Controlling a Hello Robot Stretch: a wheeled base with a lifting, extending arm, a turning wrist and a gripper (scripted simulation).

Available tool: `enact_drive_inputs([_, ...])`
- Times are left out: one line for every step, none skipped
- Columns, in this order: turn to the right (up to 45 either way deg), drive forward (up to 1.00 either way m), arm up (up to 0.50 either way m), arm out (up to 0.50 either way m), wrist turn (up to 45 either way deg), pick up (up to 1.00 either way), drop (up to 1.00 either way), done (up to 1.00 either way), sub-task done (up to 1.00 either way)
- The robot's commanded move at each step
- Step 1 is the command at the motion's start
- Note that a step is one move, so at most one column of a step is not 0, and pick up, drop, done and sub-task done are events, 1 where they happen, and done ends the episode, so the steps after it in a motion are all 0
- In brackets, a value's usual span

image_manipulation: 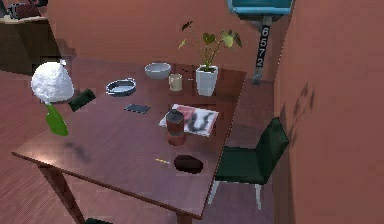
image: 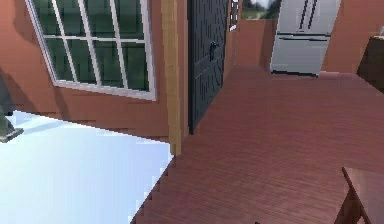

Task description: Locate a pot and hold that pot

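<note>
the pot [image_manipulation: 121,87], a low grey round vessel, sits on the wooden table [image_manipulation: 110,145] toward its far left side in the arm side view. to its right stand a bowl [image_manipulation: 157,70], a cup [image_manipulation: 176,82] and a potted plant [image_manipulation: 207,72]. a green chair [image_manipulation: 250,160] stands at the table's right. i cannot tell the state of the fingers.

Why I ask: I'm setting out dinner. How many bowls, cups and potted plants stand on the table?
Bowls: 1, the bowl
Cups: 1, the cup
Potted plants: 1, the potted plant
Total: 3
</note>
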Motion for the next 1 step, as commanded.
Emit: enact_drive_inputs([0.0, 0.0, 0.38, 0.0, 0.0, 0.0, 0.0, 0.0, 0.0])
